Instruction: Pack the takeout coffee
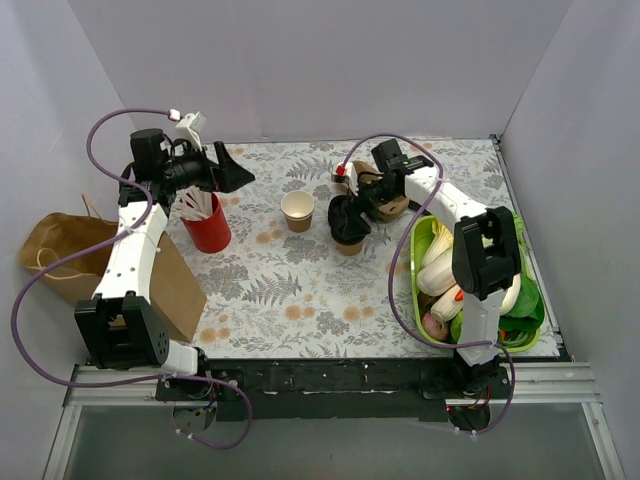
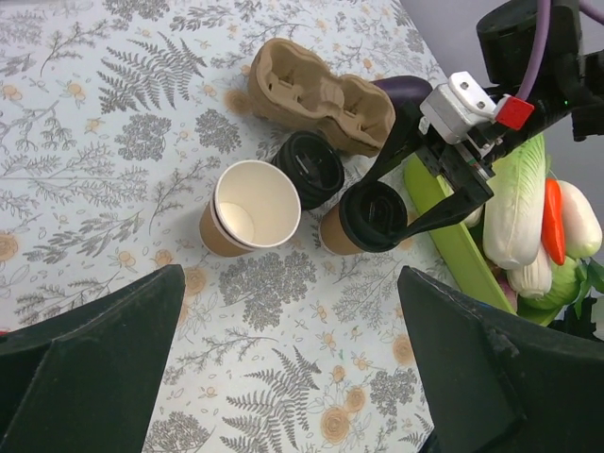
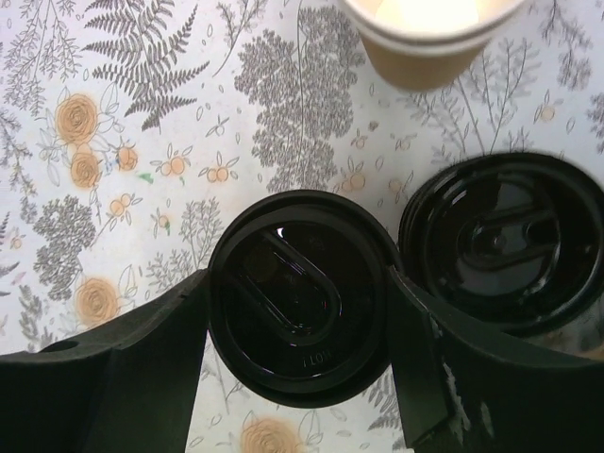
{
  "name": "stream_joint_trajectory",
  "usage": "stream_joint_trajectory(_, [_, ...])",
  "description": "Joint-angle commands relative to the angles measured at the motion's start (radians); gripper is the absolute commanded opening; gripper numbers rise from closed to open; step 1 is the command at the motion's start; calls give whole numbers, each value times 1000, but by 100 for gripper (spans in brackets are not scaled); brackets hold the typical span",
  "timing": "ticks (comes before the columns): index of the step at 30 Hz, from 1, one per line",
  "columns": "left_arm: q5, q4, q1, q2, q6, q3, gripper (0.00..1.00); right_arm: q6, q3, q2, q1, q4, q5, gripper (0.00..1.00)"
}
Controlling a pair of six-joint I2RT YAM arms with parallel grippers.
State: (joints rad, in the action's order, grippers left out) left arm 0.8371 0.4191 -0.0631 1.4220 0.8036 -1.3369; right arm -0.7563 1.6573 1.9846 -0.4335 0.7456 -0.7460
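Observation:
The takeout coffee (image 2: 351, 236) is a tan paper cup with a black lid (image 3: 297, 283), standing mid-table. My right gripper (image 1: 350, 222) is shut on it, one finger on each side of the lid, as the right wrist view (image 3: 297, 302) shows. A second black lid (image 2: 310, 168) lies loose beside it. An open tan cup with a cream inside (image 1: 298, 210) stands to the left, also seen in the left wrist view (image 2: 250, 208). My left gripper (image 1: 240, 172) is open and empty, high above the table (image 2: 291, 311).
A brown pulp two-cup carrier (image 2: 321, 94) lies behind the cups. A red cup of white sticks (image 1: 210, 235) stands under the left arm. A green basket (image 1: 415, 265) of vegetables is at the right. A brown paper bag (image 1: 60, 245) lies at the left.

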Motion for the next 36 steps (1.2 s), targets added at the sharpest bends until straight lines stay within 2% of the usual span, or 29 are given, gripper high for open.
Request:
stream_joint_trajectory(1, [45, 0, 5, 27, -36, -100, 98, 63, -44, -76, 76, -15, -36, 40])
stream_joint_trajectory(6, [23, 36, 22, 74, -104, -180, 98, 42, -65, -101, 159, -11, -20, 39])
stream_joint_trajectory(13, [-7, 47, 23, 141, -119, -263, 98, 28, -111, -124, 226, -38, 5, 39])
stream_joint_trajectory(21, [-26, 55, 23, 160, -135, -286, 98, 34, -171, -168, 240, -69, -12, 39])
stream_joint_trajectory(27, [-39, 58, 23, 147, -144, -275, 98, 64, -126, -170, 181, -69, -55, 38])
stream_joint_trajectory(36, [-101, 46, 23, 140, -133, -286, 98, 80, -16, -72, -10, -132, -90, 38])
